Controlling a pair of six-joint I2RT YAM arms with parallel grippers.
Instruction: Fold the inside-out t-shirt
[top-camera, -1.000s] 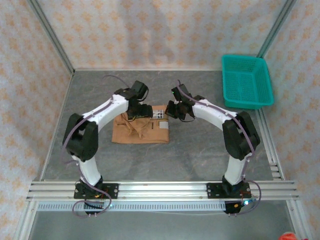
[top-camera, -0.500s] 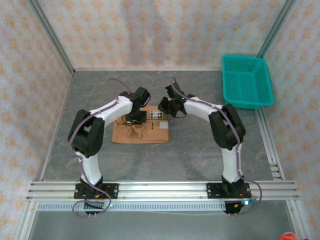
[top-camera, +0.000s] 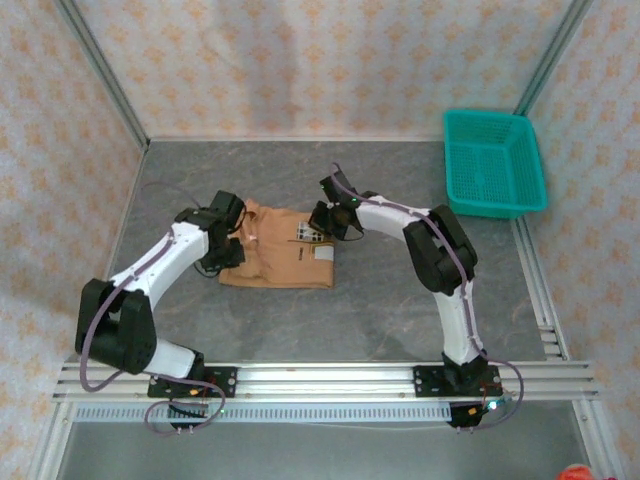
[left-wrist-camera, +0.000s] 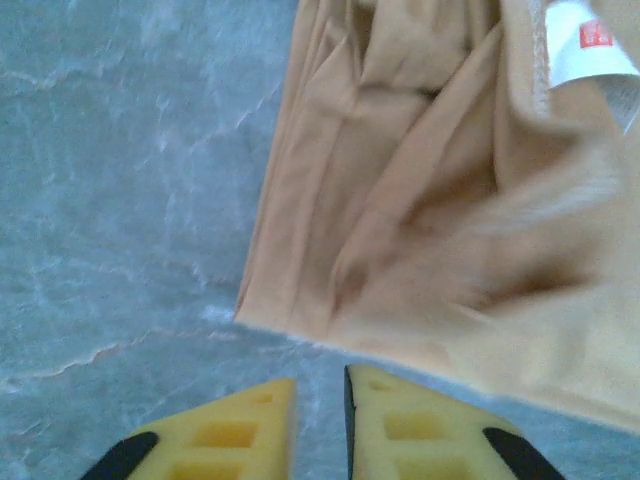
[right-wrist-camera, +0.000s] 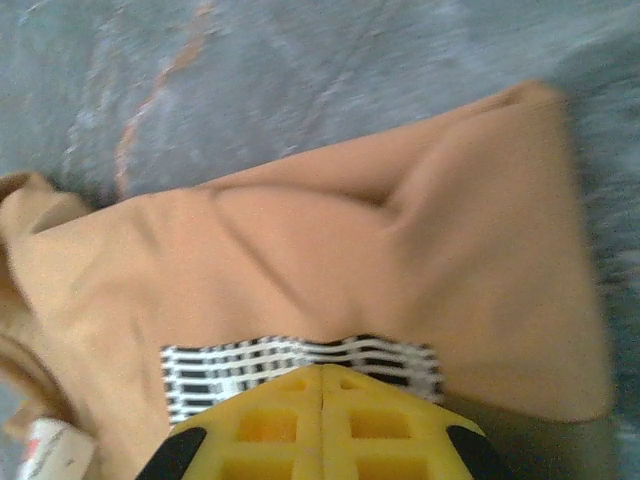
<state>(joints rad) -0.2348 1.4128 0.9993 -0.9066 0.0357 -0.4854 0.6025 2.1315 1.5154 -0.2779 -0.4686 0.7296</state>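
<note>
Whereas overhead I count one t-shirt (top-camera: 272, 264) and one teal basket (top-camera: 495, 165) upper right, wrist cameras reveal my left hand (left-wrist-camera: 318, 420) slightly apart over bare bench (left-wrist-camera: 120, 200), right hand (right-wrist-camera: 322, 410) pressed together.

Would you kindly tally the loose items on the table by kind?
Tan t-shirt: 1
Teal basket: 1
Total: 2
</note>
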